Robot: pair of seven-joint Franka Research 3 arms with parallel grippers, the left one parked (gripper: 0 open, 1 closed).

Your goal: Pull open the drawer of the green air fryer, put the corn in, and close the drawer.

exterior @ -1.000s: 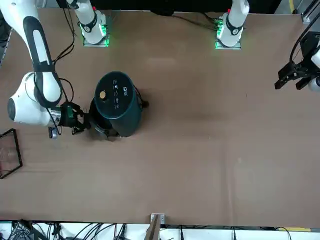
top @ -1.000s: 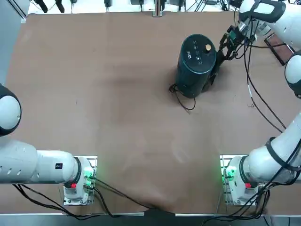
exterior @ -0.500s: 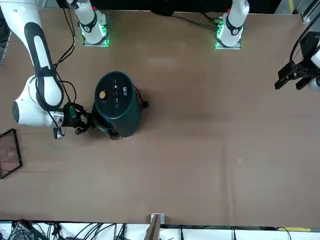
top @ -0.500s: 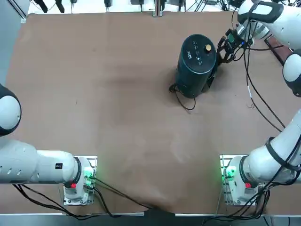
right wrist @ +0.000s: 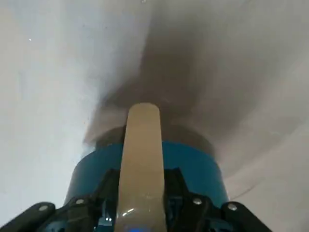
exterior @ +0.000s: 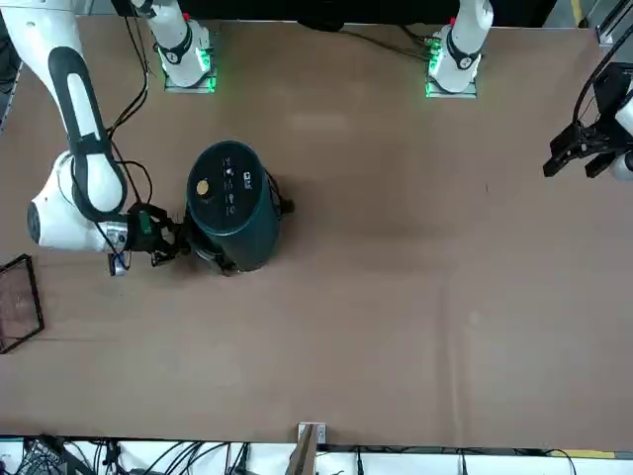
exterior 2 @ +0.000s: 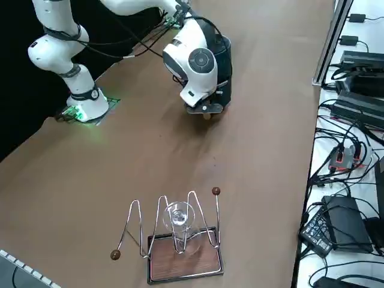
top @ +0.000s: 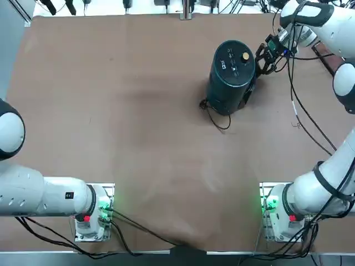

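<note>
1. The table [top: 138, 122] carries the green air fryer [top: 232, 75] left of centre on its brown top in the front view; the fryer stands upright, long axis vertical, knob uppermost.
2. The drawer [exterior: 213, 261] sits low on the fryer's body, facing the right gripper [top: 262, 60] (handle hidden by the arm in the outside views).
3. The right gripper lies level against that drawer side, jaws about half open; what they clamp is the pale drawer handle.
4. In the wrist view, one pale bar [right wrist: 140, 164] rises toward the fryer.

White markings top the green air fryer [top: 232, 72], seemingly illegible.
</note>
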